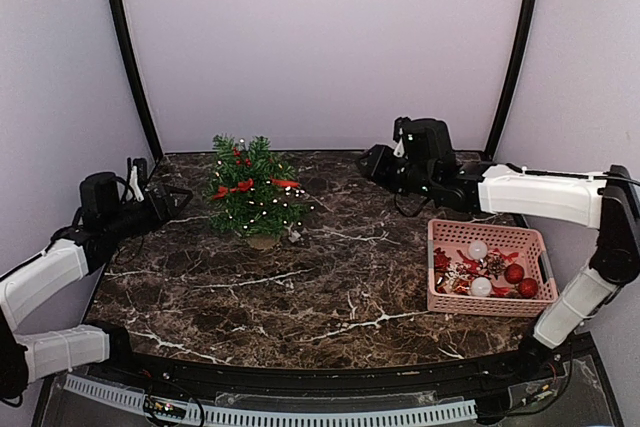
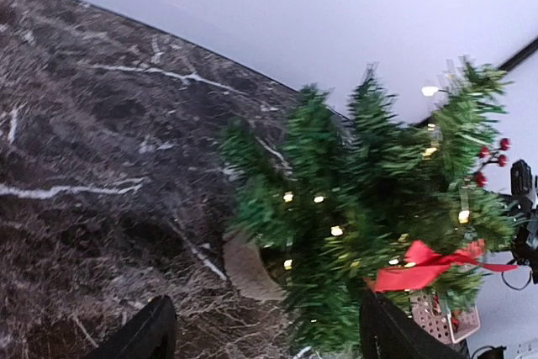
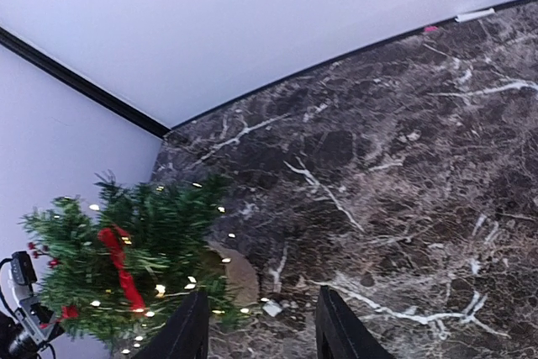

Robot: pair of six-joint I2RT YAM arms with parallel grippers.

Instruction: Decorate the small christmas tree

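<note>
Small christmas tree [image 1: 253, 190], bushy dark-green fir in tan pot: stands upright left of centre on dark marble worktop [image 1: 330, 277], within reach of both arms. Left claw [image 1: 178, 203] released, empty, near tree's left, probably to steady it. Right claw [image 1: 372, 163] parted, grasping nothing; pink plastic basket [image 1: 487, 232] of baubles waits near right.

place — lab booth; plain walls [image 1: 320, 37]; marble table [image 1: 330, 277]; 2 robot arms [image 1: 540, 192]

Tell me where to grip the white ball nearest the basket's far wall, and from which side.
Grip the white ball across its widest middle, coming straight down from above. It is round, lies uncovered on top, and the walls of the pink basket bar a sideways approach. The right tool, open and nearer, probably suits best.
</note>
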